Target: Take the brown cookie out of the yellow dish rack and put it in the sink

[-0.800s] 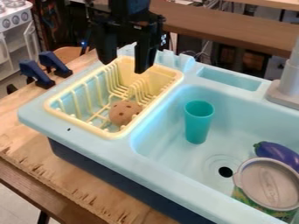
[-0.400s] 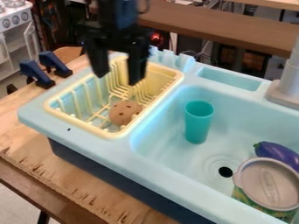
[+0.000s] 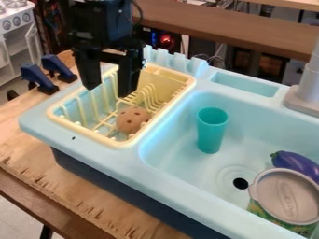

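Hanging spread and empty, black two-finger gripper (image 3: 109, 92) over yellow plastic dish rack (image 3: 87, 133); brown, dark-spotted round toy (image 3: 132, 120) at gripper's five o'clock, inside rack, likely penned by walls.

The black pincer (image 3: 108, 87) hangs with its fingers apart over the yellow dish rack (image 3: 55, 113), where a brown cookie (image 3: 133, 120) with dark spots lies. In the light-blue sink (image 3: 177, 179), a teal cup (image 3: 211, 133) stands upright, and a purple eggplant (image 3: 295, 164) lies beside a tin (image 3: 287, 196) with a grey lid. Two dark-blue clamps (image 3: 38, 78) grip the wooden surface (image 3: 37, 158).
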Controlling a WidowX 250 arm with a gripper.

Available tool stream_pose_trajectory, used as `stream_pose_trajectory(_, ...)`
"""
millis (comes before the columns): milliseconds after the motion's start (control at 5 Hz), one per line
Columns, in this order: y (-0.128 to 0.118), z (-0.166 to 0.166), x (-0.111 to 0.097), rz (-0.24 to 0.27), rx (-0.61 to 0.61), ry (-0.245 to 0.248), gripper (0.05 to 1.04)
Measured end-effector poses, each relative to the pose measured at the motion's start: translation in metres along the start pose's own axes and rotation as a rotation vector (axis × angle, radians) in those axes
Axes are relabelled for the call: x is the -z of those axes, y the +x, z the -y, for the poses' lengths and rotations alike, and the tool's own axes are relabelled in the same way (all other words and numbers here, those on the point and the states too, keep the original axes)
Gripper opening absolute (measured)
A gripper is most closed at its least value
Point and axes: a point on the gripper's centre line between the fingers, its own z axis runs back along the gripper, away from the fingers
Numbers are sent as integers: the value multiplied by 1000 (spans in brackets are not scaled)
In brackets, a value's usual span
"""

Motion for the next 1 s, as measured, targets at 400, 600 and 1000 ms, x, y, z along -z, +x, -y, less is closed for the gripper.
stream_pose_trajectory(400,11,3,26,-41,65,-24,1000)
stream_pose_trajectory(600,15,8,33,-44,86,-47,1000)
stream_pose_trajectory(1000,10,22,43,-65,115,-85,1000)
